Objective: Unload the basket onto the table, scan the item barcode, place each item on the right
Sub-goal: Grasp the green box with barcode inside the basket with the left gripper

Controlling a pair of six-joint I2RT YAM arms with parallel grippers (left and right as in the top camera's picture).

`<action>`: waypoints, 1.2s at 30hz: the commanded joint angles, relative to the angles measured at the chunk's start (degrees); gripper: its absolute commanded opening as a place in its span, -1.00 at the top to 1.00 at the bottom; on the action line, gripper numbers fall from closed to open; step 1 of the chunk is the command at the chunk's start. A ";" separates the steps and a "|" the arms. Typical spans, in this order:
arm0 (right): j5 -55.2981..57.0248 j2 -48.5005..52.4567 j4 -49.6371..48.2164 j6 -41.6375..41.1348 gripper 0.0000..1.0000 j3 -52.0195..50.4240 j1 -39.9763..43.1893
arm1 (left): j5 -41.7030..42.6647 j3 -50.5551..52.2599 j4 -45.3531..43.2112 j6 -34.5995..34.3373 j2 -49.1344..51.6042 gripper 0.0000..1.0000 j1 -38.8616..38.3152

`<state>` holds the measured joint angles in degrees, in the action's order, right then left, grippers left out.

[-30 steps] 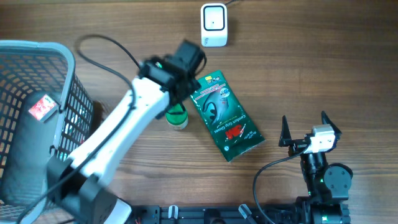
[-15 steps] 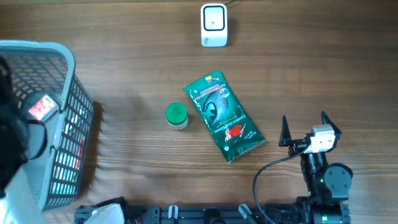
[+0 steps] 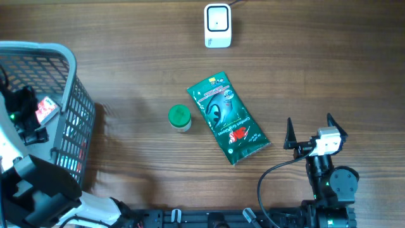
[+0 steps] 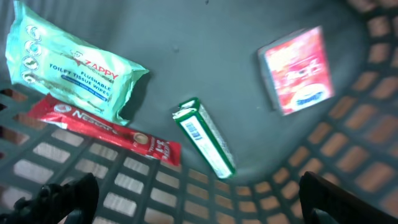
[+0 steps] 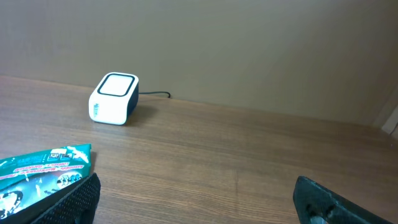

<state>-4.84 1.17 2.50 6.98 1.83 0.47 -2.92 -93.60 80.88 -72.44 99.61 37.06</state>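
Your slim green carton (image 4: pixel 205 138), glossy with a white barcode panel, lies flat on the smooth grey floor of the plastic lattice basket (image 3: pixel 79 120), between a soft mint wipes pack (image 4: pixel 68 68) and a blurred red box (image 4: pixel 297 70). Your left end effector (image 3: pixel 26 117) hangs spread above it. The right end effector (image 3: pixel 309 126) is spread over the wood-grain worktop (image 3: pixel 329 63), well apart from the boxy white scanner (image 3: pixel 217 25).

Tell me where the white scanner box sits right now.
In the overhead view the white scanner stands at the top centre, beyond the green pouch and apart from it. The right wrist view shows it at the left.
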 commanded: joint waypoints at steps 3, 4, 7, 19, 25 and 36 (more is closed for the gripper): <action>0.42 -0.37 -0.20 0.50 -0.99 -0.35 -0.13 | 0.35 10.43 -9.55 5.18 0.74 -1.00 -1.77; 0.42 -0.37 -0.22 0.52 -0.99 -0.35 -0.13 | 0.35 13.27 -12.22 5.18 0.76 -1.00 -1.95; 0.42 -0.37 -0.20 0.50 -0.99 -0.35 -0.13 | 0.59 16.68 -15.17 5.18 0.81 -1.00 -1.97; 0.42 -0.37 -0.20 0.52 -0.99 -0.35 -0.13 | 2.71 27.63 -29.24 5.18 0.83 -0.99 -5.49; 0.42 -0.37 -0.20 0.50 -0.99 -0.35 -0.13 | 2.14 28.68 -33.86 5.16 0.85 -0.93 -9.31; 0.42 -0.37 -0.20 0.50 -0.99 -0.35 -0.13 | 0.09 28.79 -33.59 6.86 7.15 -0.23 -9.33</action>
<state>-4.84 1.17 2.50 6.98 1.83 0.45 -2.04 -65.80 47.55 -67.11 103.07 28.12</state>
